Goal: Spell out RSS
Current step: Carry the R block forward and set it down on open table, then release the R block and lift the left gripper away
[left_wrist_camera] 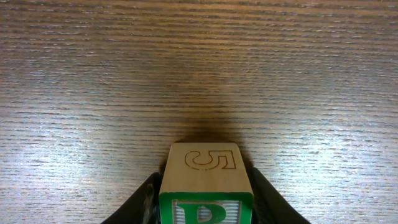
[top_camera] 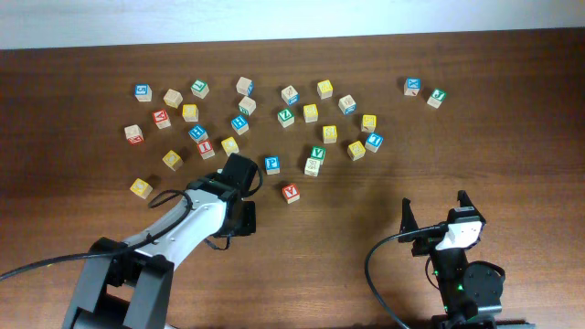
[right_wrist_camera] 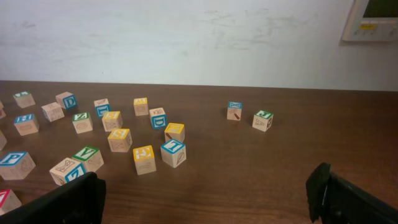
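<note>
My left gripper (top_camera: 240,174) (left_wrist_camera: 206,198) is shut on a wooden cube (left_wrist_camera: 205,168) with a green-framed face. Only the top of its green letter shows, so it fits R, and the cube rests on or just above the table. In the overhead view the gripper hides this cube. Several yellow-faced cubes lie in the scatter, such as one (top_camera: 229,145) beside the left gripper and one (right_wrist_camera: 143,154) in the right wrist view. Their letters are too small to read, so I cannot tell which are S. My right gripper (top_camera: 439,219) (right_wrist_camera: 205,199) is open and empty near the front right.
Several other alphabet cubes with blue, red, green and yellow faces are spread across the far half of the table (top_camera: 366,210). A blue P cube (top_camera: 271,164) and a red cube (top_camera: 291,192) lie just right of the left gripper. Two cubes (top_camera: 425,91) sit apart at the far right.
</note>
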